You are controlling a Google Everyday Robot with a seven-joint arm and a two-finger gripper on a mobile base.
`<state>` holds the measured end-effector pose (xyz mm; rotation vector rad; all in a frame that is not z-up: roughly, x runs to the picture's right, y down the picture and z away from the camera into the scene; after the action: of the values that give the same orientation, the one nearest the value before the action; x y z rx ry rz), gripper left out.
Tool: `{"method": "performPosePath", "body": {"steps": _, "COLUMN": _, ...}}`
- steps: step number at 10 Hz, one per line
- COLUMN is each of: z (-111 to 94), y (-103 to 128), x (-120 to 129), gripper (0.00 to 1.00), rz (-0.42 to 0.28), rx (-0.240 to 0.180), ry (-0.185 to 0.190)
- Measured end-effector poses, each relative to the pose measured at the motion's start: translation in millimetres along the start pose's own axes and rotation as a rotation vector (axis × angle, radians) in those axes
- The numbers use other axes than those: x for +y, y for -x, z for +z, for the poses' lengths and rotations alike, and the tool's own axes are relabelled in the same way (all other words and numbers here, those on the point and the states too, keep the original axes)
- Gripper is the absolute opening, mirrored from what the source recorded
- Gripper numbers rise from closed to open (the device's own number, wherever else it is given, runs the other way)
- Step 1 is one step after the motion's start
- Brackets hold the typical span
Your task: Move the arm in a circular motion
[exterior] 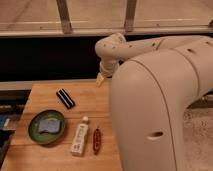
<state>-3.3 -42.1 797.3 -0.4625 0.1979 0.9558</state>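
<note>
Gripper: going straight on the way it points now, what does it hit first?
The gripper hangs at the far edge of the table, tip aimed down and slightly left. Straight on, it likely meets bare wood there first; the black bar lies off to the left. Depth unclear.

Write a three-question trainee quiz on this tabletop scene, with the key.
1. True or false: the arm ends in a gripper at the wooden table's far edge, right of the black bar.
2. What lies in the green plate? A) a blue item B) a spoon C) an apple
3. Name the thing lying just right of the white bottle.
Key: 1 true; 2 A; 3 the reddish-brown stick.
</note>
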Motion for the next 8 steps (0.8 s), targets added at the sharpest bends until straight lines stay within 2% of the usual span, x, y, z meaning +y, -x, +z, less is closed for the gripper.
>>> {"method": "performPosePath", "body": {"steps": 2, "z": -7, "y": 0, "x": 48, "gripper": 0.76, "rz": -0.058, "rx": -0.01, "ry": 0.024}}
{"method": "performPosePath", "body": {"steps": 4, "z": -13, "y": -10, "x": 75, "gripper": 0.76, "rz": -0.069, "rx": -0.012, "ry": 0.033}}
{"method": "performPosePath", "body": {"steps": 6, "z": -18, "y": -28, "x": 74, "gripper": 0.76, "rz": -0.044, "rx": -0.009, "ry": 0.034}}
{"method": "performPosePath", "body": {"steps": 8, "z": -21, "y": -59, "x": 53, "gripper": 0.76, "rz": 0.017, "rx": -0.001, "ry": 0.024}}
